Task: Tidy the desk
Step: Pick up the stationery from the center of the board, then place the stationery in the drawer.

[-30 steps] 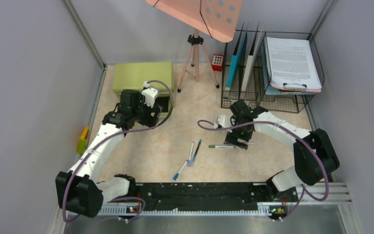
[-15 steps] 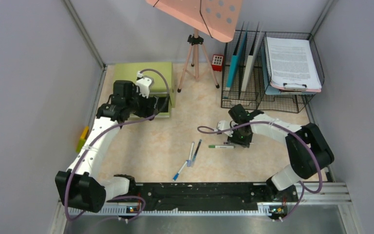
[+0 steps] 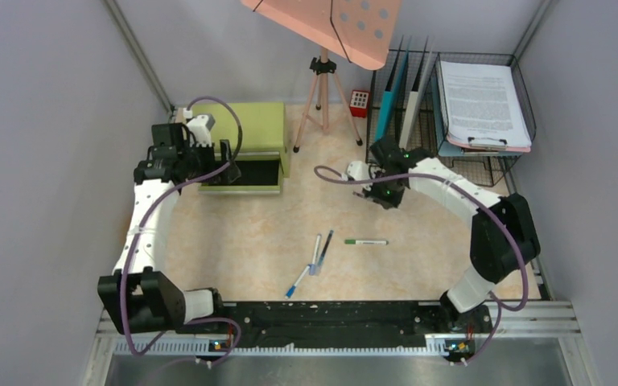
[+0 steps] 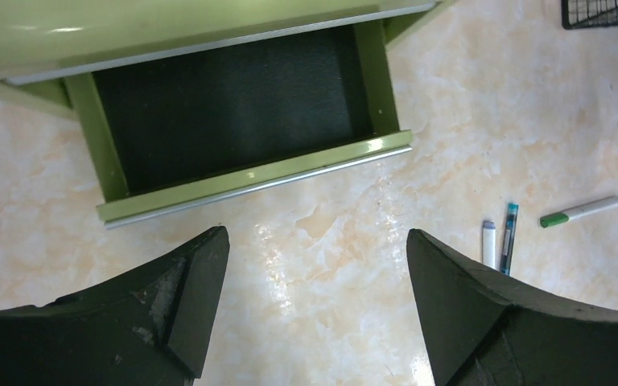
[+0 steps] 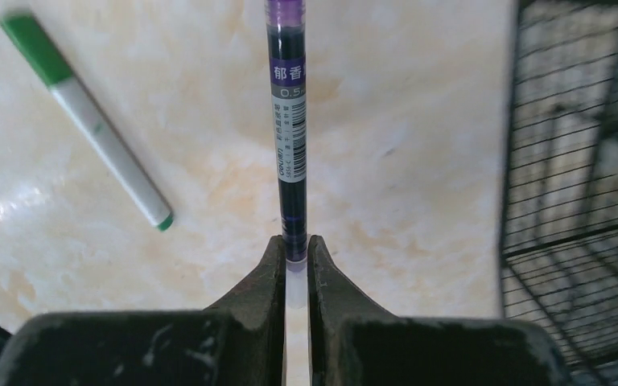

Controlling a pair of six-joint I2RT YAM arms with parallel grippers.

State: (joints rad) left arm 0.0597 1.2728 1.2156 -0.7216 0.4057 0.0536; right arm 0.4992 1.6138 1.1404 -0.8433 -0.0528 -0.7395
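Observation:
The desk (image 3: 233, 241) is a pale marbled tabletop. My right gripper (image 5: 294, 241) is shut on the end of a purple pen (image 5: 287, 121), which sticks out straight ahead of the fingers; in the top view this gripper (image 3: 386, 193) hangs above the desk by the wire rack. A green-capped marker (image 3: 366, 241) lies below it, also in the right wrist view (image 5: 88, 121). My left gripper (image 4: 315, 241) stands open and empty over bare desk, just in front of the green cabinet's open drawer (image 4: 257, 177), whose dark inside is empty.
Three pens (image 3: 315, 251) lie loose mid-desk. A tripod (image 3: 322, 88) with a pink board stands at the back, a small red object (image 3: 359, 102) beside it. A wire file rack (image 3: 402, 104) and paper tray (image 3: 483, 104) fill the back right. A yellow-green item (image 3: 137, 229) lies by the left wall.
My right gripper shut on the purple pen beside the green marker and carried it up and back toward the rack. The left arm swung back and left, uncovering the open drawer.

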